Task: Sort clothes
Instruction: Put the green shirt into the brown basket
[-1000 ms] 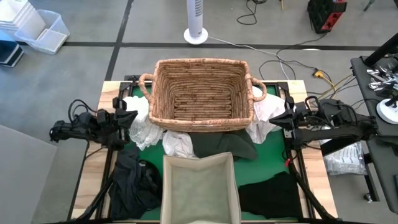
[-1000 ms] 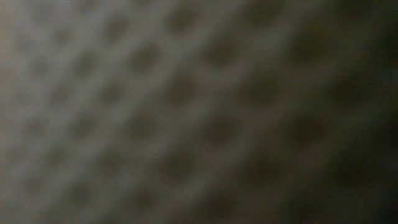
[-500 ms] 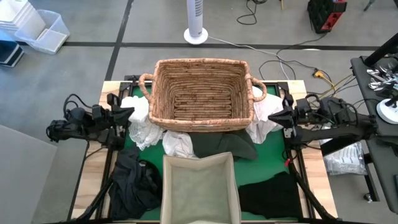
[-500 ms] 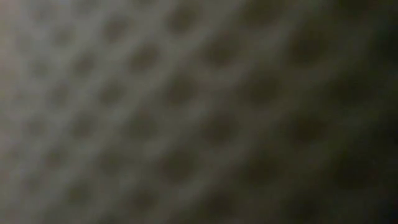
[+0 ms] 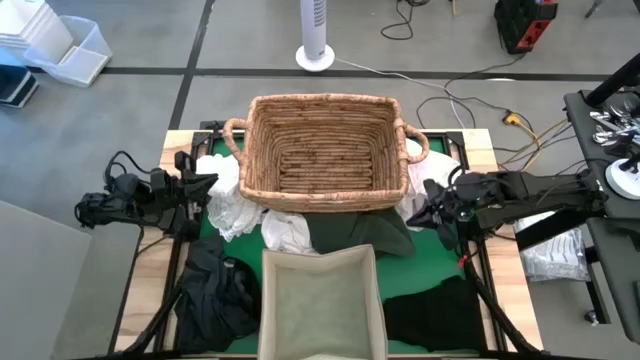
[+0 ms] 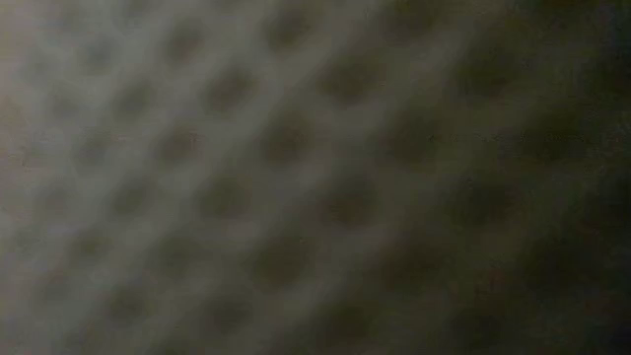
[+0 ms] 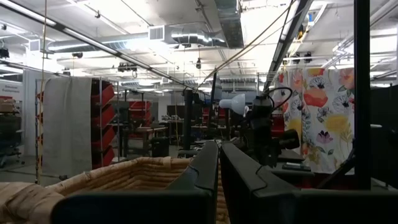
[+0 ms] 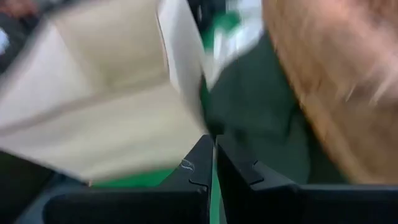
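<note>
The clothes lie on the green mat (image 5: 440, 245) around a wicker basket (image 5: 320, 150). White ones lie at the left (image 5: 225, 200), centre (image 5: 285, 232) and right (image 5: 428, 180). A dark green one (image 5: 365, 235) lies mid-table, with black ones near left (image 5: 215, 290) and near right (image 5: 435, 312). My left gripper (image 5: 212, 180) is shut beside the basket's left side, above the left white garment; the left wrist view has it (image 7: 219, 152) pointing over the basket's rim (image 7: 124, 177). My right gripper (image 5: 410, 217) (image 8: 214, 144) is shut and tipped down above the right white garment's near edge, toward the dark green garment (image 8: 255, 106).
A beige fabric bin (image 5: 320, 300) stands at the near centre, also seen in the right wrist view (image 8: 106, 106). The low view is filled by a blurred mesh surface (image 6: 296, 177). Beyond the table stand a white fan (image 5: 315, 40) and plastic boxes (image 5: 55, 45).
My right gripper has swung from the table's right edge toward the middle and tipped downward, staying shut. It now hangs over the near edge of the right white garment. The clothes have not moved.
</note>
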Controlling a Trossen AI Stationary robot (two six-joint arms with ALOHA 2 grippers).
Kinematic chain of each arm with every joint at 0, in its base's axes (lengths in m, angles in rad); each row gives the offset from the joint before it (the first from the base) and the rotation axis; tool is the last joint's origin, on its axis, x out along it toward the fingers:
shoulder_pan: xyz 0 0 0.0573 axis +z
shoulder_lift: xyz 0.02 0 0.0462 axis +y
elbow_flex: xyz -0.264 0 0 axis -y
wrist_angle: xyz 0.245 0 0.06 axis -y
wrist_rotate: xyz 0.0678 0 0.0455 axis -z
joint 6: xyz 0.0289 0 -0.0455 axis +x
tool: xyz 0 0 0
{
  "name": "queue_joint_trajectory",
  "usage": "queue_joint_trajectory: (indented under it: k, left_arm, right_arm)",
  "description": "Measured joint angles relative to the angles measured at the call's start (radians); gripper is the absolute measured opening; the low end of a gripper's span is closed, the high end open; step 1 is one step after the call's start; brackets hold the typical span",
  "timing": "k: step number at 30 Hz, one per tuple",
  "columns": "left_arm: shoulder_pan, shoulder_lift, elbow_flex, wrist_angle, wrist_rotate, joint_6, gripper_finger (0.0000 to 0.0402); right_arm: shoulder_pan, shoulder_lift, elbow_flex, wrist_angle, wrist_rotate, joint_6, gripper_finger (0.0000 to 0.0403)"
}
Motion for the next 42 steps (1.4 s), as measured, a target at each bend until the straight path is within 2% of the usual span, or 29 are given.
queue_joint_trajectory:
  k: [6, 11, 14, 17, 23, 28, 31, 34, 42]
  left_arm:
    - [0.000, 0.000, 0.000, -0.018, 0.000, -0.034, 0.0000]
    - [0.000, 0.000, -0.009, -0.023, 0.000, -0.038, 0.0000]
    - [0.000, 0.001, -0.009, -0.021, 0.000, -0.056, 0.0000]
    - [0.000, 0.001, -0.009, -0.021, 0.000, -0.057, 0.0000]
    - [0.000, 0.001, -0.009, -0.020, 0.000, -0.056, 0.0000]
    - [0.000, 0.001, -0.010, -0.020, 0.000, -0.055, 0.0000]
    - [0.000, 0.002, -0.012, -0.021, 0.000, -0.055, 0.0000]
    - [0.000, 0.006, -0.012, -0.021, 0.000, -0.056, 0.0000]
    - [0.000, 0.010, -0.012, -0.019, 0.000, -0.056, 0.0000]
  right_arm:
    - [0.056, 0.038, 0.001, -0.150, 0.007, 0.095, 0.0013]
    - [0.082, 0.047, 0.000, -0.380, 0.055, 0.182, 0.0013]
    - [0.102, 0.044, -0.013, -0.421, 0.059, 0.208, 0.0013]
    - [0.127, 0.044, -0.027, -0.411, 0.076, 0.196, 0.0013]
    - [0.213, 0.044, -0.096, -0.318, 0.175, 0.188, 0.0013]
    - [0.319, 0.033, -0.150, -0.297, 0.317, 0.247, 0.0013]
    - [0.383, 0.020, -0.191, -0.240, 0.404, 0.264, 0.0013]
    - [0.424, 0.008, -0.240, -0.175, 0.448, 0.287, 0.0013]
    - [0.460, 0.007, -0.344, 0.038, 0.553, 0.269, 0.0013]
